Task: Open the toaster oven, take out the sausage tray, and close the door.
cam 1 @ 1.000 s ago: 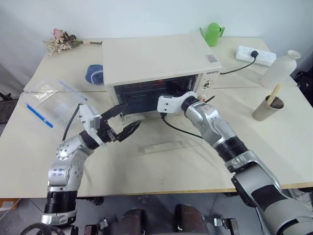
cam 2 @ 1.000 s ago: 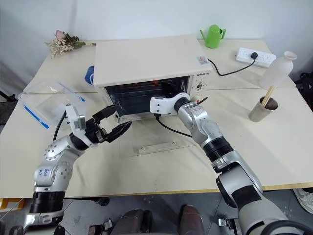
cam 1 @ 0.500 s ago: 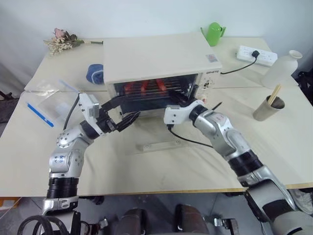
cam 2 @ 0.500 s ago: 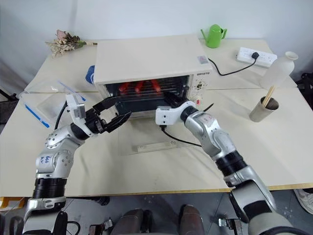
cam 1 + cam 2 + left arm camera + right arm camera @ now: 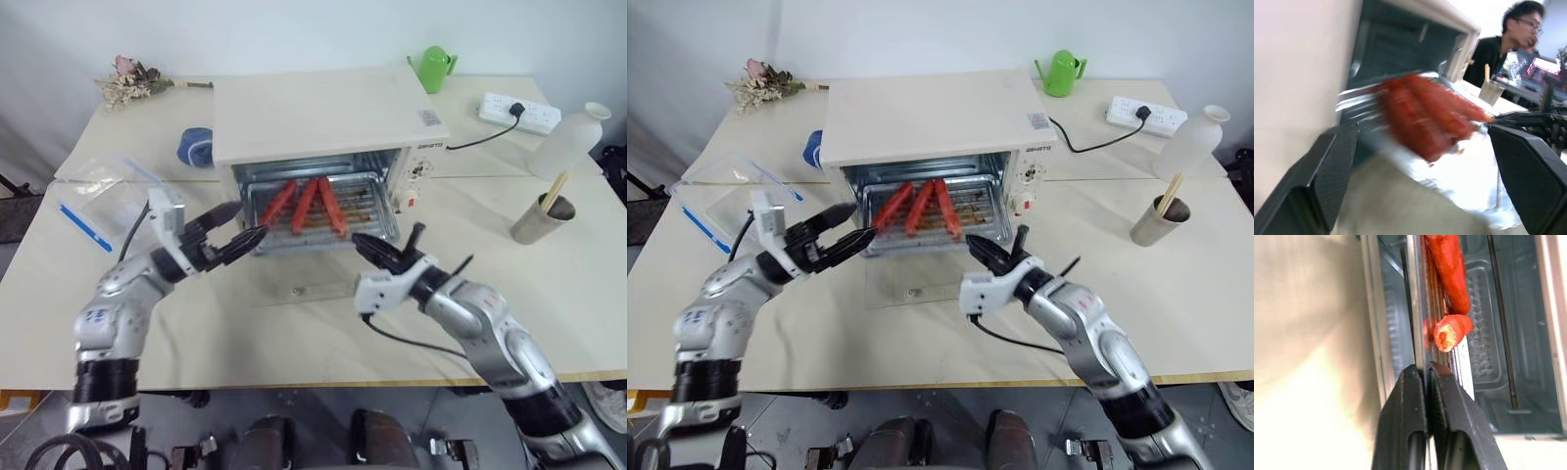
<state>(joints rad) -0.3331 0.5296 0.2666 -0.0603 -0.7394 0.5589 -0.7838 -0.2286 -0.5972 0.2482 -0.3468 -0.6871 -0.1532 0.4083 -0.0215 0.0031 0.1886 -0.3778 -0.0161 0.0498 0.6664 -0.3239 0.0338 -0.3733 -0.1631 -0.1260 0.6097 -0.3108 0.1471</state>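
The cream-white toaster oven (image 5: 323, 113) stands mid-table. Its glass door (image 5: 294, 294) lies flat in front of it, handle (image 5: 318, 291) toward me. The silver sausage tray (image 5: 367, 206) sticks partly out of the opening and carries three red sausages (image 5: 306, 204). My right gripper (image 5: 361, 240) is shut on the tray's front rim. The right wrist view shows its fingers (image 5: 1413, 396) pinching that thin metal edge beside a cut sausage end (image 5: 1449, 330). My left gripper (image 5: 250, 220) is open beside the tray's left front corner, apart from it. Its wrist view has the sausages (image 5: 1425, 112) ahead.
A green watering can (image 5: 431, 69), a power strip (image 5: 519, 111), a white bottle (image 5: 568, 142) and a cup of chopsticks (image 5: 539, 217) stand to the right. A clear bag with a blue strip (image 5: 103, 196), a blue object (image 5: 194, 147) and dried flowers (image 5: 132, 78) lie left. A person (image 5: 1498, 49) sits to the right of the table.
My right gripper has drawn back toward me, and the tray has slid partly out of the oven with it, bringing the sausages into sight. The left gripper has shifted slightly left and rolled.
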